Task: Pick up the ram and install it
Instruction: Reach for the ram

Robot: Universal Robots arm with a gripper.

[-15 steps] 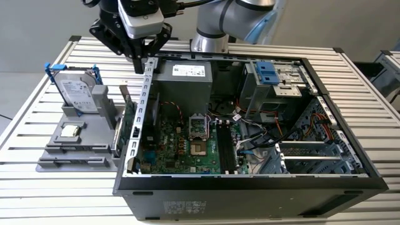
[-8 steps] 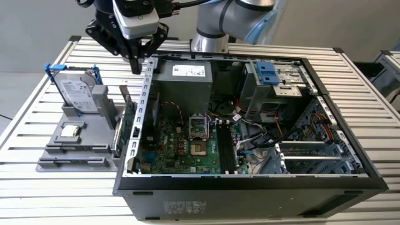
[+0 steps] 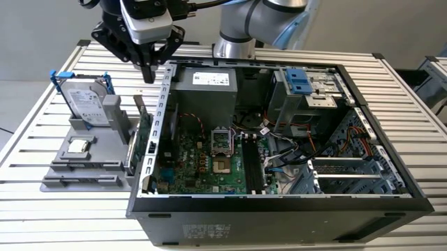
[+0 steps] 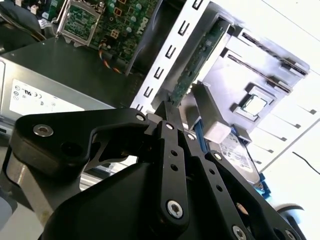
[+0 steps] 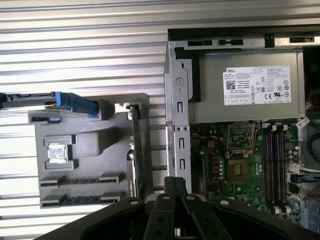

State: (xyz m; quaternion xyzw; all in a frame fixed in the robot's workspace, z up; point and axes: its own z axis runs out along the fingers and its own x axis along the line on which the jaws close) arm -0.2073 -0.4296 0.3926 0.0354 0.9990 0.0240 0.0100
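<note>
Black two-finger gripper (image 3: 148, 76), fingers clenched together on nothing, hovers over the gap between the grey plastic parts holder (image 3: 104, 157) and the open black-and-silver computer case (image 3: 166, 104). Likely risk: a descent here clips the case wall or the upright green expansion card (image 3: 144, 137), or grabs that card by mistake. The ram is not in the fingers. Cannot tell which dark strip it is, in the holder's slots or the motherboard's long black memory slots (image 3: 253, 164).
</note>
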